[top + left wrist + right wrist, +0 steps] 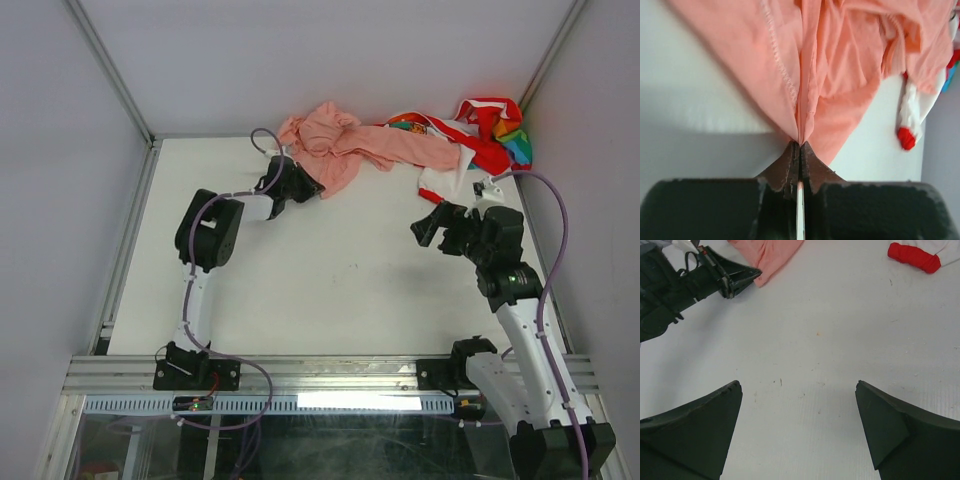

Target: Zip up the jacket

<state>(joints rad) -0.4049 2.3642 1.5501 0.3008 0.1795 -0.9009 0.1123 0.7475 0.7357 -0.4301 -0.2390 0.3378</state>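
Fingers, left [800, 150]: pressed together on a pinched fold of the jacket [330, 145], with the cloth rising out of the tips in a narrow crease.

Fingers, right [432, 226]: spread wide apart and empty, hanging over bare worktop [350, 290], well apart from the jacket.

Jacket, position: far-middle part of the worktop, against the back wall. It is a crumpled heap with one long strip trailing off to my right. Its long axis runs left to right along the far edge. My left fingers meet it at its near, lower corner.

Per view:
- Top view alone shows the whole heap. Its trailing strip reaches the multicoloured garment [490, 135] in the far-right corner.
- Left wrist view alone shows the grip. It also shows a stitched seam beside the crease, and a white sleeve with a red cuff [906, 138] lying to the right.
- Right wrist view shows only a pink corner of the jacket at the top, held at my left fingertips. The zipper cannot be made out in any view.
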